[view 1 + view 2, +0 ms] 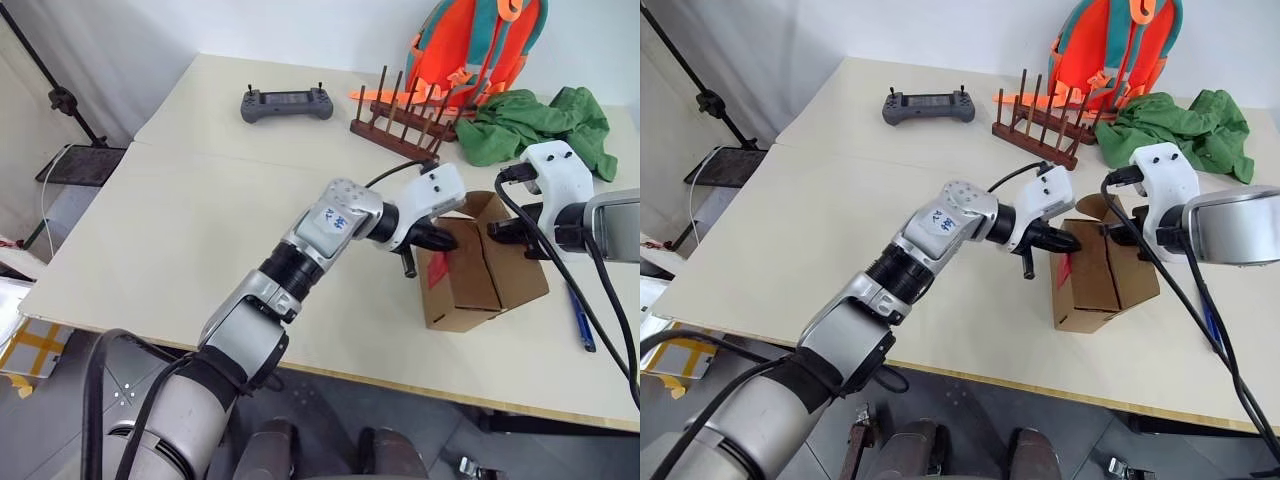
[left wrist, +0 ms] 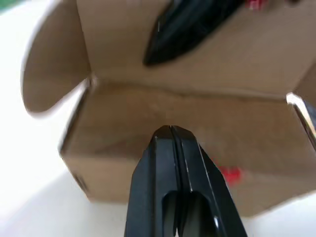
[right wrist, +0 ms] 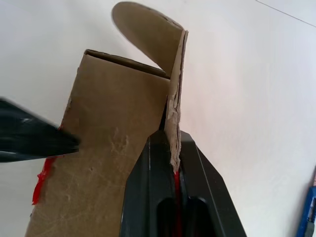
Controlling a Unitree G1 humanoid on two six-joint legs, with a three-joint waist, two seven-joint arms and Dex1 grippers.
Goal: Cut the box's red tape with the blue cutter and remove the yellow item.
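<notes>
Right pincer (image 3: pixel 173 148) clamped on the edge of a box (image 3: pixel 113 148) flap, red tape (image 3: pixel 175 185) showing between its fingers. Rounded flap sticks up past it. Left pincer (image 3: pixel 71 140) tip, closed, touches the box's side near more red tape. Blue cutter (image 3: pixel 306 215) lies apart on the table (image 3: pixel 247 74).

The two eye views look forward and down from the robot's head over the pale desk (image 1: pixel 200 230), from mid distance, and share nearly the whole scene: both arms, the box (image 1: pixel 480 265) and the grey controller (image 1: pixel 287 103) at the far edge. The left wrist view sits very close to the box (image 2: pixel 197 98), looking along its own black fingers (image 2: pixel 170 163) at the cardboard side. The right wrist view, equally close, faces down along the box's flap (image 3: pixel 173 98) toward the desk, sharing the box with every other view.
</notes>
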